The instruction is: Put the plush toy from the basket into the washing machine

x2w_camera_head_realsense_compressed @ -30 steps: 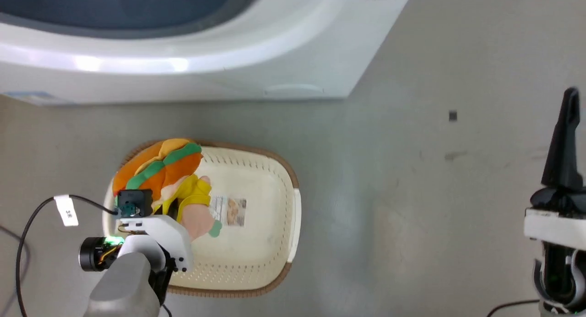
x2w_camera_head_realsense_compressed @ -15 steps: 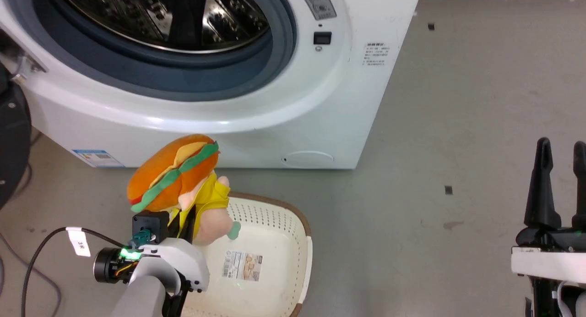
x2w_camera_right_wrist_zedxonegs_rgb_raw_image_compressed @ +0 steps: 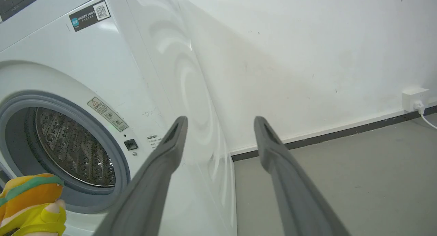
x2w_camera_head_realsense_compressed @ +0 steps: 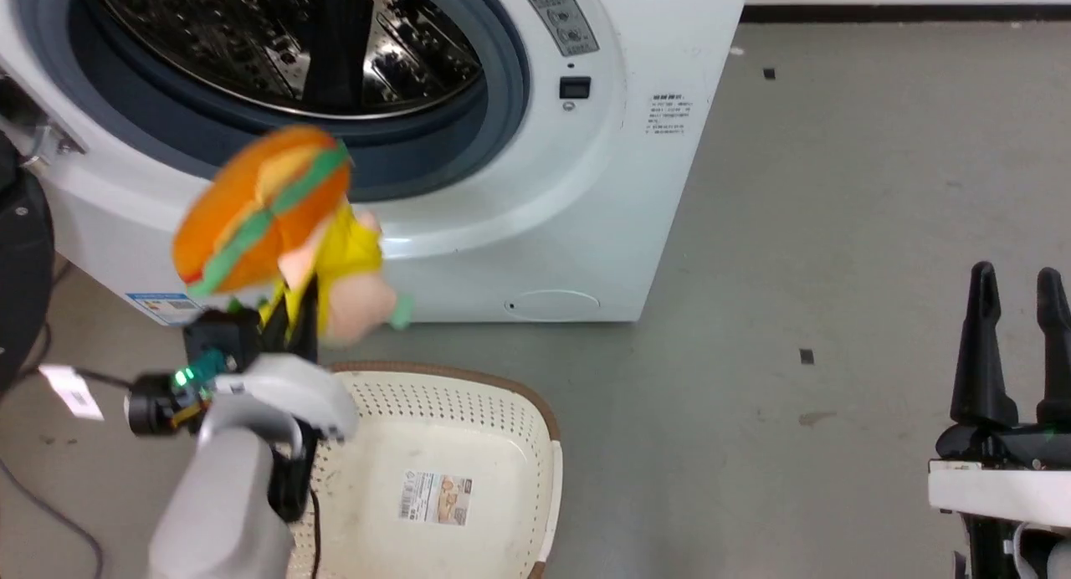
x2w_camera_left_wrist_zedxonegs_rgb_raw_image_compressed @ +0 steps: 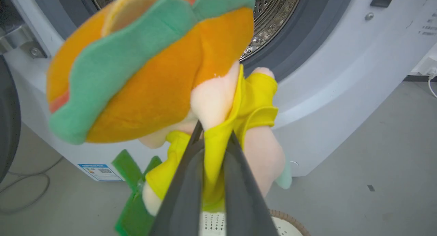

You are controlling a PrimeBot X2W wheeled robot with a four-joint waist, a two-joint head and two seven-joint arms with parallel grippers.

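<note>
My left gripper (x2w_camera_head_realsense_compressed: 294, 304) is shut on the yellow body of the plush toy (x2w_camera_head_realsense_compressed: 268, 211), which has an orange rounded top with green trim. The toy hangs in the air in front of the lower rim of the washing machine (x2w_camera_head_realsense_compressed: 519, 186) porthole, above and behind the basket (x2w_camera_head_realsense_compressed: 468, 403). In the left wrist view both fingers (x2w_camera_left_wrist_zedxonegs_rgb_raw_image_compressed: 186, 181) pinch the plush toy (x2w_camera_left_wrist_zedxonegs_rgb_raw_image_compressed: 150, 75) by its yellow cloth, with the steel drum (x2w_camera_left_wrist_zedxonegs_rgb_raw_image_compressed: 273, 17) just beyond. My right gripper (x2w_camera_head_realsense_compressed: 1017, 282) stands open at the lower right. Its fingers (x2w_camera_right_wrist_zedxonegs_rgb_raw_image_compressed: 164, 161) frame bare wall.
The black-rimmed door (x2w_camera_head_realsense_compressed: 21, 278) hangs open at the far left. A cable (x2w_camera_head_realsense_compressed: 33, 495) lies on the grey floor by my left arm. The machine's steel drum (x2w_camera_right_wrist_zedxonegs_rgb_raw_image_compressed: 73, 150) shows at the left of the right wrist view, and a wall socket (x2w_camera_right_wrist_zedxonegs_rgb_raw_image_compressed: 414, 96) at its right.
My left gripper has lifted the plush toy out of the basket and up to the porthole's lower rim. The head camera has tilted up, bringing the drum into view.
</note>
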